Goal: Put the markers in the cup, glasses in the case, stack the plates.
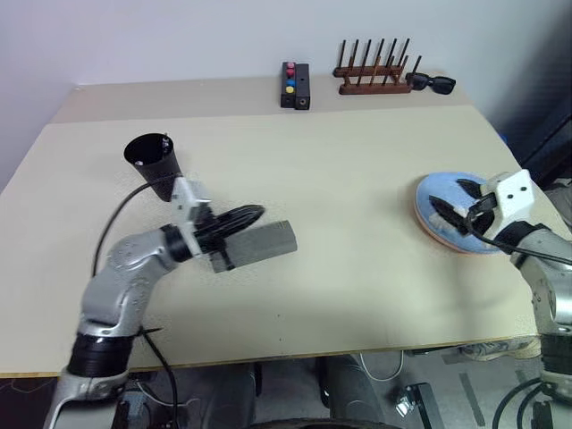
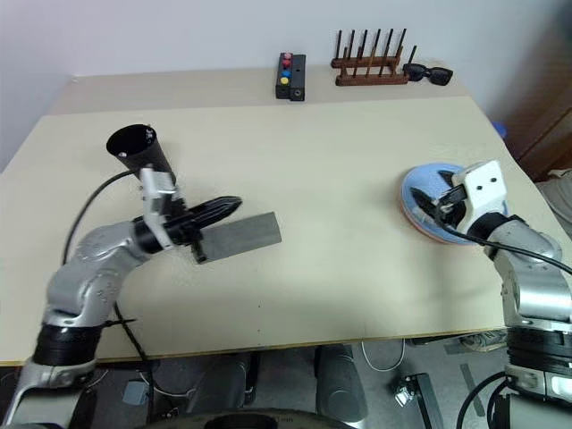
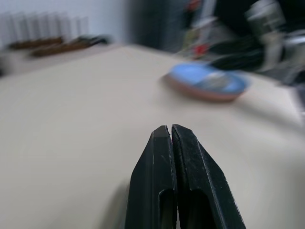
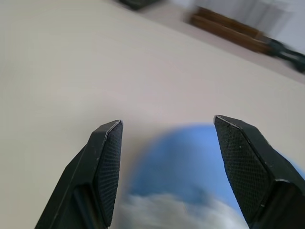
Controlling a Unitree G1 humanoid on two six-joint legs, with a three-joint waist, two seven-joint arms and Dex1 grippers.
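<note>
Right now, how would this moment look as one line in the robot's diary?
plates: blue stacked on pink | right tool: open, over plates | left tool: shut, empty, beside case | cup: upright

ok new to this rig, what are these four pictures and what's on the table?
It is a two-armed humanoid robot at a beige table. Two pictures come from its head camera, looking down; two from cameras on its wrists, looking along the black fingers.

The left pincer is shut and empty, above the closed grey case, next to the black cup. The right pincer is open, holding nothing, over the blue plate, which sits stacked on the pink plate.

At the far edge: a black button box, a wooden rack and sunglasses.
</note>
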